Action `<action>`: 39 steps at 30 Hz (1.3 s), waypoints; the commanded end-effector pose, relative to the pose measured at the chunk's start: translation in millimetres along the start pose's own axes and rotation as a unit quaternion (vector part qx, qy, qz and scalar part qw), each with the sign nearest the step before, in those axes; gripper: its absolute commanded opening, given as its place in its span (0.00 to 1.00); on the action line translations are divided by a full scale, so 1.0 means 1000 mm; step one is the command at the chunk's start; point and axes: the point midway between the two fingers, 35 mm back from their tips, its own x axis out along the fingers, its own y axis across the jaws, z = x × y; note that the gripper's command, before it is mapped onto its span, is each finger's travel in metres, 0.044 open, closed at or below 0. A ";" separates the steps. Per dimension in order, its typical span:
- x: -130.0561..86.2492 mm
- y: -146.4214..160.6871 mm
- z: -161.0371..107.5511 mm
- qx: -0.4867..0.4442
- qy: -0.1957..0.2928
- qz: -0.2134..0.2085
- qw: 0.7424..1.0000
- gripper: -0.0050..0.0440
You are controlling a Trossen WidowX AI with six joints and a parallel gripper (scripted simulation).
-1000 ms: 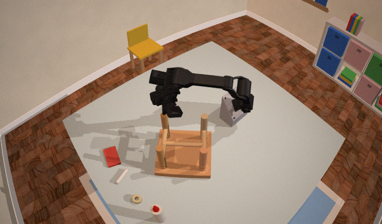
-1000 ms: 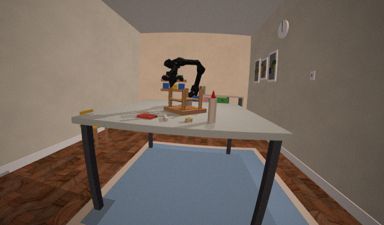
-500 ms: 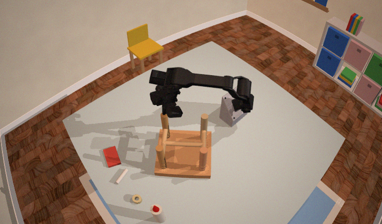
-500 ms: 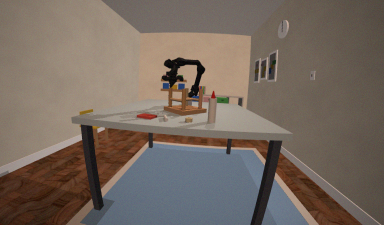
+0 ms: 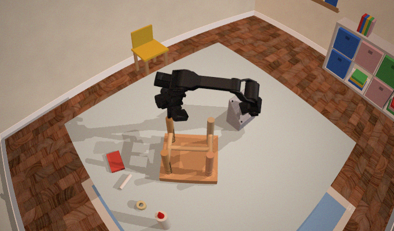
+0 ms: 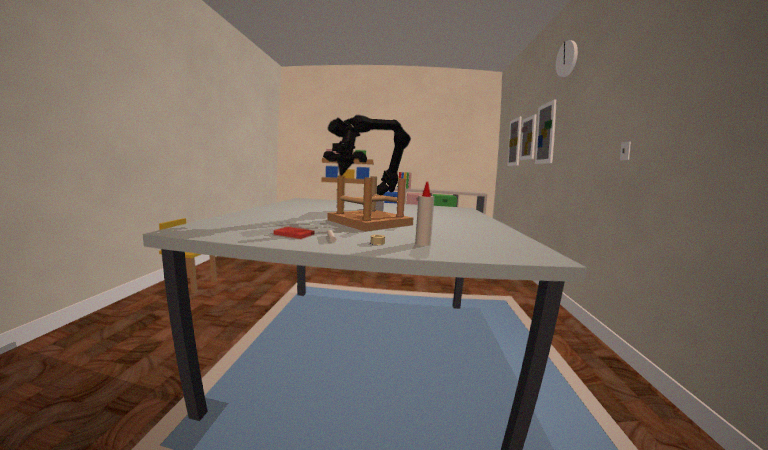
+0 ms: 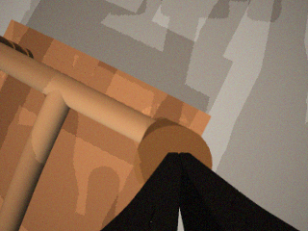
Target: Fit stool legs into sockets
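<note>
No readable writing or brands anywhere I can see. My gripper (image 5: 177, 115) fully closed, holding nothing, tips right above top of stool's far-left leg (image 5: 170, 129); contact I cannot tell. Stool (image 5: 189, 158) upside down mid-worktop, seat flat, four legs standing up. Grey table (image 5: 276, 147); toward near-left corner lie red book (image 5: 115, 161), white cylinder (image 5: 125, 181), tape ring (image 5: 141, 205), glue bottle (image 5: 161, 218). Room: parquet floor, blue rug (image 6: 362, 377), yellow chair (image 5: 147, 46), cube shelf (image 5: 339, 22), wall clock (image 6: 566, 57).
</note>
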 end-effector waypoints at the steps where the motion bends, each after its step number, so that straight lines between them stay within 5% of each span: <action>1: 0.032 0.003 -0.010 -0.001 0.039 0.000 0.999 0.10; 39: 0.019 0.002 -0.005 -0.001 0.031 0.000 1.000 0.10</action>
